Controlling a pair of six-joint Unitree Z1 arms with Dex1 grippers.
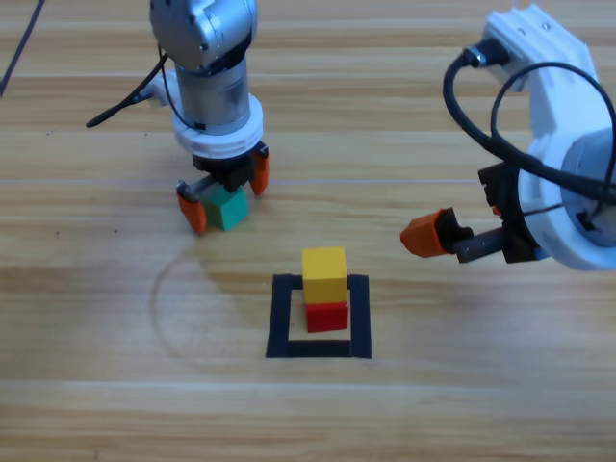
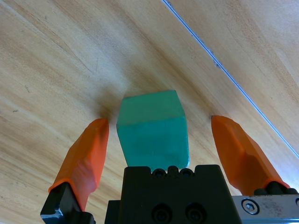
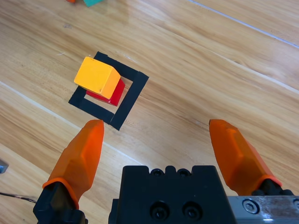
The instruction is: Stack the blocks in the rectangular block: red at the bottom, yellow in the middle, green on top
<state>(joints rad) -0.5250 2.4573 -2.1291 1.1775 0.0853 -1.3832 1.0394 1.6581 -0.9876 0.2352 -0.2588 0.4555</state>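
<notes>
Two of the three stacking steps are done: the yellow cube [image 1: 324, 274] is seen resting on the red cube [image 1: 327, 316] inside the black tape square [image 1: 281, 318]. The step in hand is judged to be the pick-up of the green cube [image 1: 228, 207], which lies on the table [image 1: 96, 385] well apart from the square, up and to the left in the high view.

The left hand [image 1: 223, 196] is lowered around this cube. In the left wrist view the cube [image 2: 153, 130] is placed between the two orange jaws, a little nearer to one of them, and gaps are visible on both sides, so the hand is released and nothing is grasped yet. Next, the jaws must be closed on the cube, and then it must be lifted and carried over the yellow cube.

The right hand [image 1: 438, 236] is held released, beside the square.
</notes>
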